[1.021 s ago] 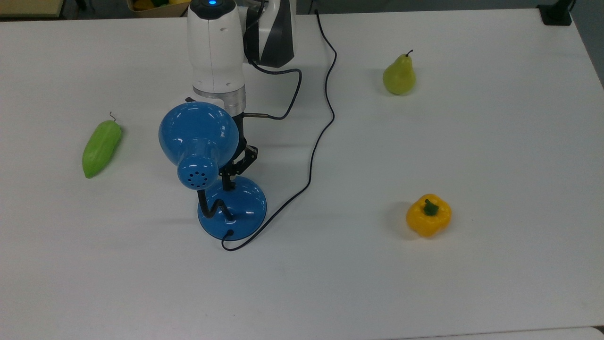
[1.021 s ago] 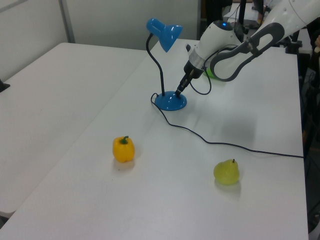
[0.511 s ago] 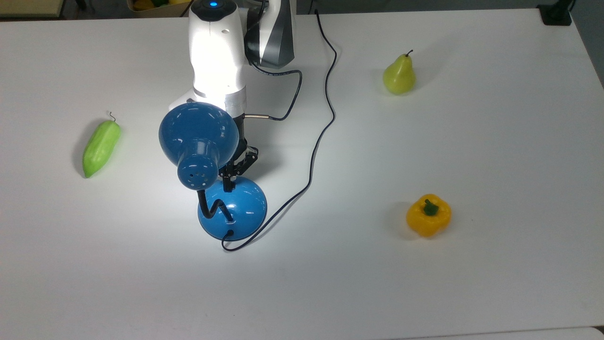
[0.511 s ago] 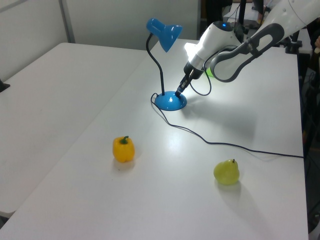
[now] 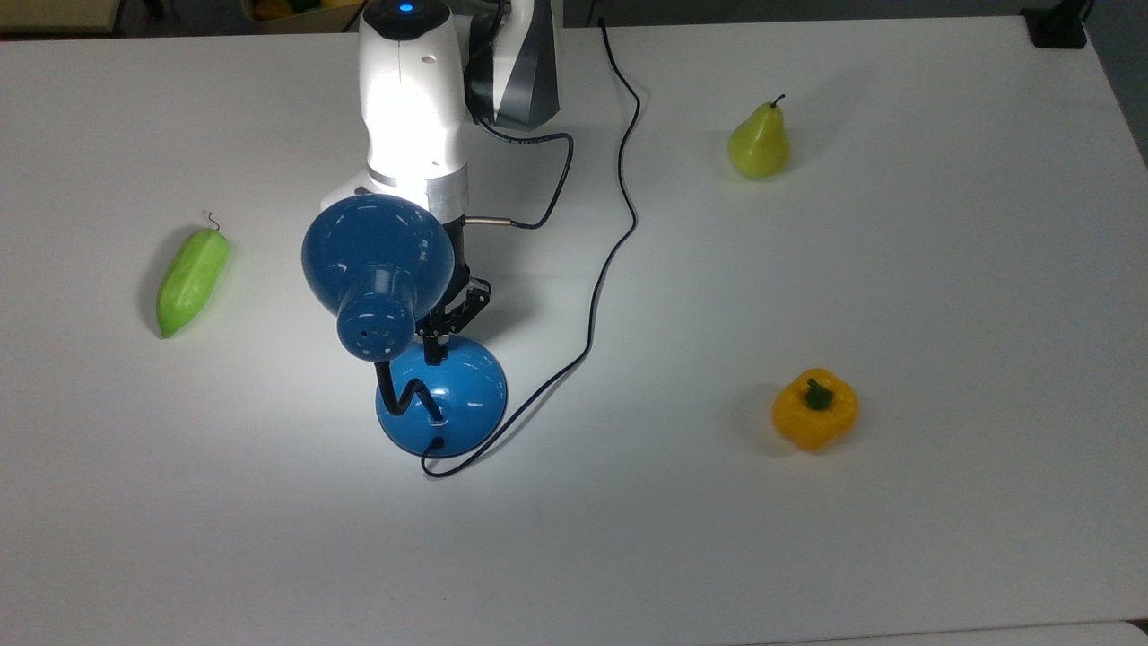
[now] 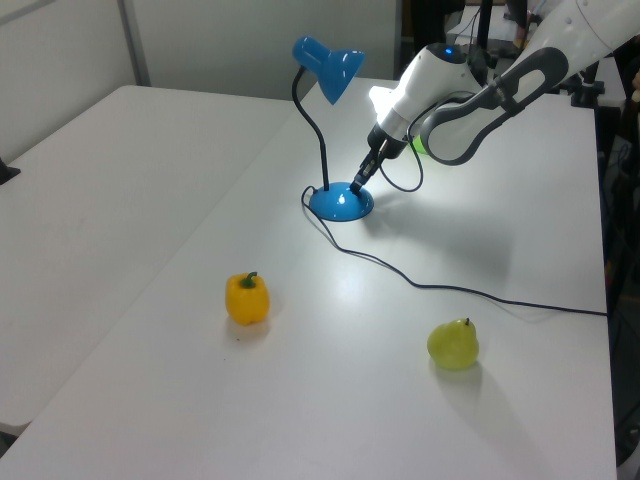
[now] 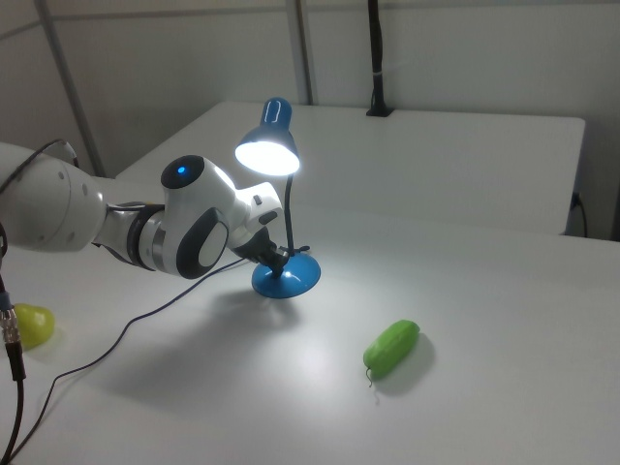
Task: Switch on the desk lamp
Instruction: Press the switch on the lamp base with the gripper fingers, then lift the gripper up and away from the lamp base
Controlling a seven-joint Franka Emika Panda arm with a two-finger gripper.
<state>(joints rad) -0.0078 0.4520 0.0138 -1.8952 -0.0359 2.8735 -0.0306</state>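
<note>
In the top view, I am seeing the yellow bell pepper (image 5: 814,409) sitting nearest, toward the top view's right. Left of it, the desk lamp (image 5: 377,260) is standing near the table's (image 5: 897,538) middle and shining (its bulb is glowing bright in the right view), throwing a pale pool of light around its round blue base. My gripper (image 5: 437,345) is pressing its tip down onto that base's far edge, fingers drawn together with nothing between them. The green cucumber-like vegetable (image 5: 192,281) is lying toward the top view's left, well apart. The pear (image 5: 759,142) is standing farthest back, right of the lamp's black cord (image 5: 610,251).
</note>
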